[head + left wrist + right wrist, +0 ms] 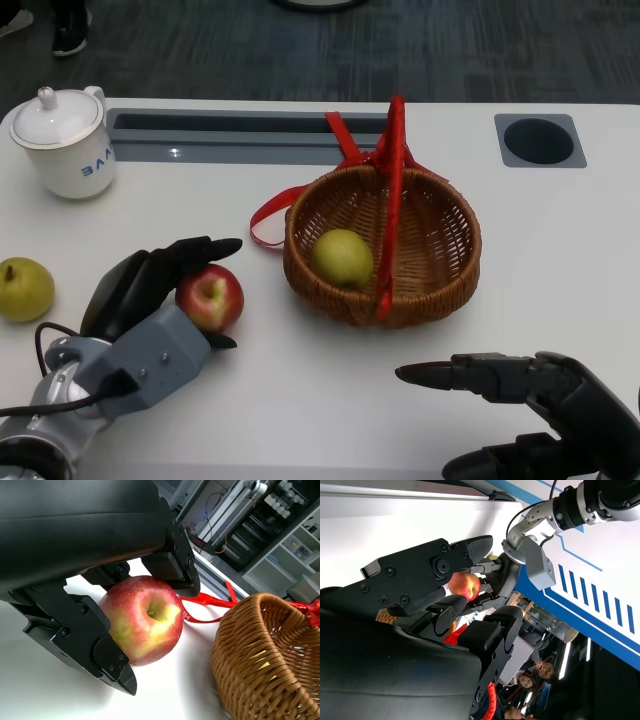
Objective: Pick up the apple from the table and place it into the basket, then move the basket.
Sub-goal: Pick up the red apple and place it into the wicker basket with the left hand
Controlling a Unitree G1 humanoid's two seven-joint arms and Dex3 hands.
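1. At the lower right of your head view, your right hand [540, 410] hovers over bare table [330, 400], fingers spread apart and holding nothing
2. At the lower left, your left hand [150, 285] wraps the red apple [212, 297]; the left wrist view shows fingers [107, 655] pressed against both sides of the fruit, which rests on the table
3. At the far left edge sits a green pear [24, 289], apart from the hand
4. At centre, just right of the apple, stands the wicker basket [440, 270] with a red handle [393, 200] and ribbon, a yellow-green fruit [342, 257] inside
5. At the upper left stands a white lidded cup [66, 142]
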